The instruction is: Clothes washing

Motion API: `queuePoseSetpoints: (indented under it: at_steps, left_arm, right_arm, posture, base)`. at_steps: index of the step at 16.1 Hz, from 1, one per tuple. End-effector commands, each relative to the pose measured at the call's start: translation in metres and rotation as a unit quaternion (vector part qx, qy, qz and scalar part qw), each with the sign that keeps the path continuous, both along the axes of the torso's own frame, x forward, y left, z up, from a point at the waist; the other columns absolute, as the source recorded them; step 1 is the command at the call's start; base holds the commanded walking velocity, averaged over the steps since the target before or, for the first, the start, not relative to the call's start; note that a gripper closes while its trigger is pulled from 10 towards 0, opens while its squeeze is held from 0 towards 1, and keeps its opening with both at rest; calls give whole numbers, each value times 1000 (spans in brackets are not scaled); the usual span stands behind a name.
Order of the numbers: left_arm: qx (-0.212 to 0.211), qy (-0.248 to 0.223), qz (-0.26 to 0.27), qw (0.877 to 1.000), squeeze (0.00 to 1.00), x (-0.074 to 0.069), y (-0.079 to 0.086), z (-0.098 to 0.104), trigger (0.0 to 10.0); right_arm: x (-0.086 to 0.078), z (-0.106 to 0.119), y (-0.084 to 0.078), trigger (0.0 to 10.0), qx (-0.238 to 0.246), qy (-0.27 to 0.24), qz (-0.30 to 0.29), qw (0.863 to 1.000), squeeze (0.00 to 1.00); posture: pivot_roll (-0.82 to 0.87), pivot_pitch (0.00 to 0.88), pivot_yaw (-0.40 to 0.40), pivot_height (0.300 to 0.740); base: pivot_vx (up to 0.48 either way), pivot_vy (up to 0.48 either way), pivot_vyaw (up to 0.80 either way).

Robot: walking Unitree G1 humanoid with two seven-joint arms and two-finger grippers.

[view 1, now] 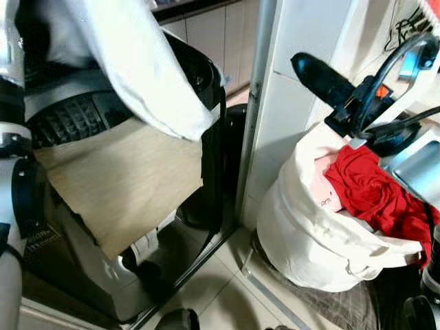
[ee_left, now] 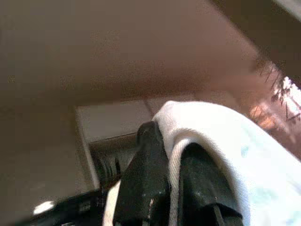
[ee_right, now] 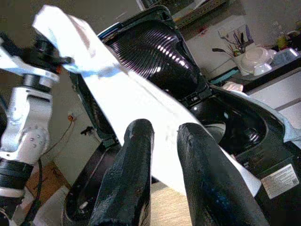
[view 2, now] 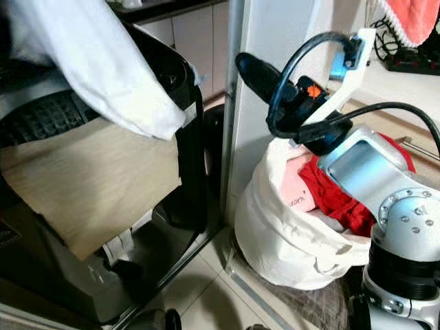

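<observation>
The white laundry bag point(view 1: 309, 234) stands on the floor to the right of the black washing machine point(view 1: 137, 227), and a red garment point(view 1: 375, 196) lies inside it. Above the bag, the right gripper point(ee_right: 162, 141) is empty, its fingers a little apart. Higher over the machine, the left gripper point(ee_left: 171, 162) pinches a white garment point(view 1: 137, 62), which hangs down in front of it.

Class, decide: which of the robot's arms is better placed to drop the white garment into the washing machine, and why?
The left. Its hand is shut on the white garment, which hangs over the washing machine. The right hand is open, holds nothing, and is raised above the laundry bag.
</observation>
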State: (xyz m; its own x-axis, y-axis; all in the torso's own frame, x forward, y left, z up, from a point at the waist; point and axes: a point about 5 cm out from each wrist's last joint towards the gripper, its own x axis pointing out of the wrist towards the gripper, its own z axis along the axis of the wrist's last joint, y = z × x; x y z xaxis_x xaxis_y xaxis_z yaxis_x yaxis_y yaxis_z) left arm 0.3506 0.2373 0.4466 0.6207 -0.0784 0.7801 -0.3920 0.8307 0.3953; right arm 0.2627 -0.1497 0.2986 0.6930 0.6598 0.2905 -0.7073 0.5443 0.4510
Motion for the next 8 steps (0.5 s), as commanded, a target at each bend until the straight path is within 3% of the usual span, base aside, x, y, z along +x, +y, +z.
queuePoseSetpoints:
  at_steps: [1, 2, 3, 4, 5, 6, 7, 8]
  left_arm:
    - [-16, 86, 14, 996, 0, 21, 4, -30, 0]
    - [-22, 183, 20, 983, 0, 38, 6, -61, 0]
    - [-34, 284, 34, 958, 0, 51, 11, -97, 6902]
    - [-39, 326, 42, 944, 0, 55, 14, -116, 10000]
    - [-45, 429, 66, 900, 0, 58, 22, -160, 10000]
    - [-47, 443, 65, 893, 0, 58, 23, -166, 10000]
    - [-55, 477, 55, 876, 0, 57, 23, -178, 10000]
    - [-99, 556, 19, 825, 0, 53, 25, -204, 10000]
  right_arm:
    - [-5, -2, 4, 10000, -22, -10, 6, 1000, 0]
    - [-7, -7, 8, 10000, -46, -11, 13, 999, 0]
    - [-11, -15, 14, 10000, -93, -10, 27, 995, 0]
    - [-13, -20, 18, 10000, -110, -7, 38, 993, 0]
    - [-17, -30, 25, 10000, -150, -4, 56, 987, 0]
    - [-18, -31, 25, 10000, -156, -3, 58, 986, 0]
    - [-19, -33, 26, 10000, -164, -2, 61, 985, 0]
    - [-21, -37, 28, 10000, -177, -1, 73, 981, 0]
  posture:
    - [-139, 5, 49, 740]
    - [-145, 3, 53, 740]
    - [-147, 1, 53, 740]
    - [-147, 1, 53, 740]
    - [-153, 0, 55, 740]
    - [-153, 0, 55, 740]
    - [-152, 0, 52, 740]
    - [-151, 0, 47, 740]
  base:
    - [0, 0, 0]
    - [0, 0, 0]
    - [0, 0, 0]
    - [0, 0, 0]
    - [0, 0, 0]
    - [0, 0, 0]
    - [0, 0, 0]
    - [0, 0, 0]
